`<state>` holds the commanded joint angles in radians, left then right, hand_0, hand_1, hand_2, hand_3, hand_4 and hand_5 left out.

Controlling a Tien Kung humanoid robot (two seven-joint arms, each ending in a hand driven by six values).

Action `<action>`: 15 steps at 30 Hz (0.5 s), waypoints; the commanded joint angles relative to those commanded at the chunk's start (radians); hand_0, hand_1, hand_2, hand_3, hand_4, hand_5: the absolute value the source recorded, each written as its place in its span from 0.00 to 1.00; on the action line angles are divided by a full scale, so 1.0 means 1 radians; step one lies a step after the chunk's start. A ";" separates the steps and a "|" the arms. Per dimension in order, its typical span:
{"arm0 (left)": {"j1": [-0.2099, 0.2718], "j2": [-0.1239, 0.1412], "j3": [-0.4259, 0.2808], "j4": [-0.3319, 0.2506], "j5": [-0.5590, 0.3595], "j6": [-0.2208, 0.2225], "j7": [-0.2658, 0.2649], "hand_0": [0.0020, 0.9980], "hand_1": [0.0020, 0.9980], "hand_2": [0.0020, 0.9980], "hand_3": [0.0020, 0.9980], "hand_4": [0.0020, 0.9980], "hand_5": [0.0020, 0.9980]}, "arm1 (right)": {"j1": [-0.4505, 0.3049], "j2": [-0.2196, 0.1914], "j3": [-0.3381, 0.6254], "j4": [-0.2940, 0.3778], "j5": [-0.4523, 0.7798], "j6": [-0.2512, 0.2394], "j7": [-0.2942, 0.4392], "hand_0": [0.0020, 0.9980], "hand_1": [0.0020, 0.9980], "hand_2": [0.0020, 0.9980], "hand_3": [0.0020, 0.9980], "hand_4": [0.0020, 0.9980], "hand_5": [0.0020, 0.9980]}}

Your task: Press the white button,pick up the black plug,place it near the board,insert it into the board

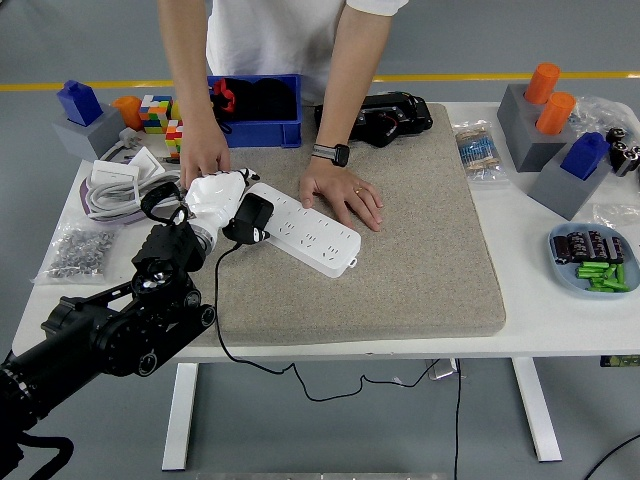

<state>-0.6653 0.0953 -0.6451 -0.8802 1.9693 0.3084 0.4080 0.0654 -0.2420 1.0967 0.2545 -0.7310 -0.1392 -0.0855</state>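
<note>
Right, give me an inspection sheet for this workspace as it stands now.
Surface: white table with a beige mat.
Job's things: black plug at the left end of the white power strip.
Clutter: blue bin, colour cubes, screw bag, grey holders.
Hands: left hand grasps the plug; right nothing seen.
Cables: black cord hangs off the table's front edge.
Surroundings: person's hands steady the strip.

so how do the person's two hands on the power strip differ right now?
The hand with the watch lies flat, fingers spread, on the mat beside the power strip's middle; the other hand reaches down at the strip's end, next to the robot's left hand. The first wears a black watch and a ring; the second shows neither. Both seem to steady the strip while the robot holds the black plug over it.
</note>
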 joint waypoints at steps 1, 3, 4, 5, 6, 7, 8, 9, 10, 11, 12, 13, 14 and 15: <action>0.001 0.000 0.001 -0.001 -0.001 0.000 0.000 0.76 0.84 0.74 0.80 0.95 0.11 | 0.000 0.000 0.000 0.000 0.000 0.000 0.000 0.64 0.57 0.59 0.54 0.63 0.30; 0.000 0.000 0.001 -0.004 -0.001 0.000 0.000 0.76 0.84 0.74 0.80 0.95 0.11 | 0.000 0.000 -0.001 0.000 0.001 0.000 0.000 0.64 0.57 0.59 0.54 0.63 0.30; 0.000 0.000 0.001 -0.007 -0.002 0.001 0.000 0.76 0.84 0.74 0.80 0.95 0.11 | 0.000 0.000 -0.001 0.000 0.001 0.000 0.000 0.64 0.57 0.59 0.54 0.63 0.30; -0.001 0.000 0.000 -0.012 -0.002 0.001 0.000 0.75 0.83 0.74 0.79 0.95 0.10 | 0.001 0.000 -0.001 -0.001 0.001 0.000 0.000 0.64 0.57 0.59 0.54 0.62 0.30; -0.001 0.001 -0.001 -0.017 -0.002 0.002 0.000 0.75 0.83 0.74 0.79 0.95 0.10 | 0.001 0.000 -0.001 0.000 0.001 0.000 0.000 0.64 0.57 0.59 0.54 0.62 0.30; -0.001 0.001 -0.002 -0.022 -0.002 0.004 -0.001 0.75 0.83 0.74 0.79 0.95 0.10 | 0.001 0.000 0.000 0.000 0.001 0.000 0.000 0.64 0.57 0.59 0.54 0.62 0.30; -0.002 0.001 -0.004 -0.026 -0.001 0.006 -0.002 0.75 0.83 0.74 0.79 0.95 0.10 | 0.002 0.000 0.000 0.000 0.000 0.000 0.000 0.64 0.57 0.59 0.54 0.62 0.30; -0.002 0.002 -0.005 -0.030 -0.002 0.007 -0.004 0.75 0.83 0.74 0.79 0.95 0.10 | 0.002 0.000 0.001 0.000 0.000 0.000 0.000 0.64 0.57 0.59 0.54 0.62 0.30; -0.003 0.002 -0.007 -0.032 -0.004 0.009 -0.007 0.75 0.83 0.74 0.79 0.95 0.10 | 0.002 0.000 0.001 0.001 0.000 0.000 0.000 0.64 0.57 0.59 0.54 0.62 0.30; -0.004 0.001 -0.008 -0.033 -0.004 0.010 -0.011 0.79 0.87 0.79 0.82 0.94 0.10 | 0.003 -0.001 0.001 0.001 0.000 0.000 0.000 0.64 0.57 0.59 0.54 0.63 0.30; -0.004 0.001 -0.009 -0.033 -0.004 0.012 -0.015 0.79 0.87 0.79 0.82 0.94 0.10 | 0.003 0.000 0.002 0.001 -0.001 0.000 0.000 0.64 0.57 0.59 0.54 0.63 0.30; -0.004 0.001 -0.010 -0.033 -0.004 0.013 -0.020 0.79 0.87 0.79 0.82 0.94 0.10 | 0.002 0.000 0.002 0.002 -0.001 0.000 0.000 0.64 0.57 0.59 0.54 0.63 0.30; -0.003 0.001 -0.010 -0.032 -0.006 0.015 -0.023 0.79 0.87 0.79 0.82 0.94 0.10 | 0.002 0.000 0.001 0.002 -0.001 0.000 0.000 0.64 0.57 0.59 0.54 0.63 0.30; -0.003 0.001 -0.010 -0.032 -0.006 0.016 -0.027 0.79 0.87 0.79 0.82 0.94 0.10 | 0.001 0.000 0.000 0.002 -0.001 0.000 0.000 0.64 0.57 0.59 0.54 0.63 0.30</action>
<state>-0.6683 0.0961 -0.6551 -0.9121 1.9630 0.3240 0.3806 0.0667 -0.2424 1.0965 0.2566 -0.7320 -0.1394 -0.0852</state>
